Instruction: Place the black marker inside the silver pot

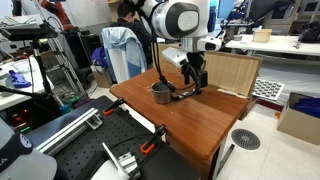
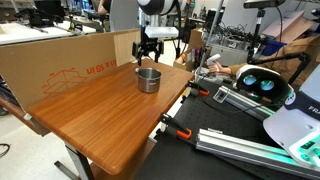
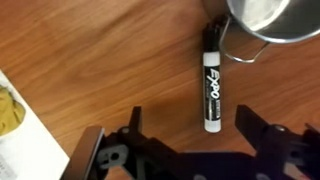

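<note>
The black marker (image 3: 211, 82) lies flat on the wooden table, its black cap next to the silver pot (image 3: 268, 20) and its white end toward me. In the wrist view my gripper (image 3: 192, 128) is open, its two black fingers standing either side of the marker's white end, not touching it. In both exterior views the gripper (image 1: 192, 84) (image 2: 148, 58) hangs low over the table just beside the pot (image 1: 160, 93) (image 2: 148, 79). The marker shows as a dark stick by the pot (image 1: 181, 93).
A cardboard panel (image 1: 232, 73) (image 2: 60, 62) stands along the table's far edge. A paper sheet (image 3: 18, 125) lies at the left of the wrist view. Clamps and aluminium rails (image 2: 230, 140) sit beside the table (image 1: 200, 120).
</note>
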Available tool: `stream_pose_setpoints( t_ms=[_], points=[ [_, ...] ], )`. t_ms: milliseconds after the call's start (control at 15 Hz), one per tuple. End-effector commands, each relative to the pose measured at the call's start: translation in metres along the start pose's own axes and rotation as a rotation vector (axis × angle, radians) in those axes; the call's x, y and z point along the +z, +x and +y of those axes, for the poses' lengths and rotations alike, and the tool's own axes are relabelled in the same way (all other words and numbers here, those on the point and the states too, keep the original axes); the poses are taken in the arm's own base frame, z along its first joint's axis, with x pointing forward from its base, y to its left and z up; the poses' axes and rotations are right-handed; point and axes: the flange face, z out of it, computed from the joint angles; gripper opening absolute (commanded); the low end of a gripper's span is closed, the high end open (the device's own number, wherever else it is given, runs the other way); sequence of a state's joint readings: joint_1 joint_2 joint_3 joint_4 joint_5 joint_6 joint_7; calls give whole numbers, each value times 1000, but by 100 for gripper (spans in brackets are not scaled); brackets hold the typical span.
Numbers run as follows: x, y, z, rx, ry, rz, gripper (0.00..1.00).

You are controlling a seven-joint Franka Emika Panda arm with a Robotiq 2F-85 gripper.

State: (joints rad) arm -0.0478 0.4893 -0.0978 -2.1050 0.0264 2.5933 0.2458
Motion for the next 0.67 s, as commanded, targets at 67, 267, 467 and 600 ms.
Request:
stream_pose_setpoints(
  t_ms=[67, 267, 467, 600],
  points=[
    [17, 10, -7, 18, -3, 2, 100],
    [26, 14, -12, 22, -10, 0, 100],
    [33, 16, -15, 29, -16, -2, 93],
    [35, 18, -16, 27, -26, 4, 66]
  ],
)
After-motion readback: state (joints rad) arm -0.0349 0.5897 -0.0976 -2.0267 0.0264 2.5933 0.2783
